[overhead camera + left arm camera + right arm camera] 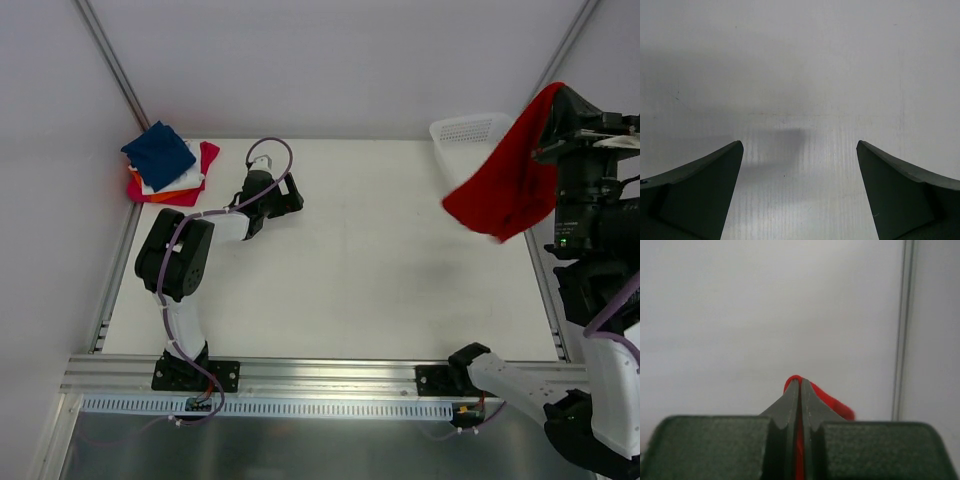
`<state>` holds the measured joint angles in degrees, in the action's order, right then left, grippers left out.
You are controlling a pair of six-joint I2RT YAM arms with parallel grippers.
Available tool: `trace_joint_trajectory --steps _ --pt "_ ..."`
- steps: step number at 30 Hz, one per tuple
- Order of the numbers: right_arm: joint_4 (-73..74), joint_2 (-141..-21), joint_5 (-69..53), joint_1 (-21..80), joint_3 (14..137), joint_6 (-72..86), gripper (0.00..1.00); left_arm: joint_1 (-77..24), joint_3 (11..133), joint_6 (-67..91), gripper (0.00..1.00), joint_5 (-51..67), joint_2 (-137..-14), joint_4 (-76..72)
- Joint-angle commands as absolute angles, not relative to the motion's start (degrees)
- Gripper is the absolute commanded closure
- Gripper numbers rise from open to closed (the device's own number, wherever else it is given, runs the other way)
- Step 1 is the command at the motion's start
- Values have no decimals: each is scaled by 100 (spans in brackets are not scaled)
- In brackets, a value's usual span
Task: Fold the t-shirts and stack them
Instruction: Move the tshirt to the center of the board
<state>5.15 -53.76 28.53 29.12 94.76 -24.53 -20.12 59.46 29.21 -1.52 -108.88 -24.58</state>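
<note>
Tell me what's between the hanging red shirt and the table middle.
Nothing visible. The red shirt hangs from the right gripper by the basket; the table beside it is bare, the left gripper farther left.

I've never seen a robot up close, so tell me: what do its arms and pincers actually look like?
The left arm and right arm are chunky black joints linked by white tubular segments, each trailing a thin lilac cable. The left pincer and right pincer each end in two dark, wedge-shaped fingers.
</note>
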Motion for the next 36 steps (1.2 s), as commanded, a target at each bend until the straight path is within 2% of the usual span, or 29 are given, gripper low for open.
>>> trace_joint_trajectory --steps 1,6,10,13,16,18,19,20,22,24,25,28,33,36 --pt "666 -6028 2225 2918 9877 -2040 100 -1942 5959 2953 1 -97 -10846 -2593" --pt "2326 -7319 707 3250 11238 -2301 100 -1942 5968 2944 1 -88 -10854 -2584" --pt "3784 -8339 651 4445 12801 -3426 100 -1942 5985 2944 1 -79 -10863 -2549" --pt "4087 -8666 449 5017 13253 -3753 100 -1942 6003 2944 1 -79 -10872 -2531" --pt "3240 -8141 500 5133 12922 -3613 100 -1942 6012 2944 1 -70 -10881 -2531" --pt "2369 -7597 1131 5107 11905 -3595 100 -1942 6003 2944 1 -79 -10872 -2531" --pt "1268 -6985 1482 5098 11457 -3595 100 -1942 6003 2944 1 -79 -10872 -2531" --pt "744 -6674 2086 4976 10608 -3595 100 -1942 6012 2953 1 -79 -10863 -2531" --pt "-729 -5841 2521 4721 9821 -3360 100 -1942 6012 2953 1 -79 -10872 -2531" --pt "-1237 -5460 2777 4115 9151 -3008 100 -1942 6003 2953 1 -79 -10872 -2531" --pt "-1248 -5310 2821 3809 9080 -2736 100 -1934 6003 2953 1 -79 -10863 -2531" --pt "-907 -5378 2822 3709 9245 -2724 100 -1942 6003 2944 1 -70 -10881 -2540" --pt "779 -6380 2040 3709 10614 -2681 100 -1942 5994 2953 1 -79 -10872 -2549" --pt "1237 -6844 1995 3709 10976 -2654 100 -1942 6003 2953 1 -79 -10872 -2540"
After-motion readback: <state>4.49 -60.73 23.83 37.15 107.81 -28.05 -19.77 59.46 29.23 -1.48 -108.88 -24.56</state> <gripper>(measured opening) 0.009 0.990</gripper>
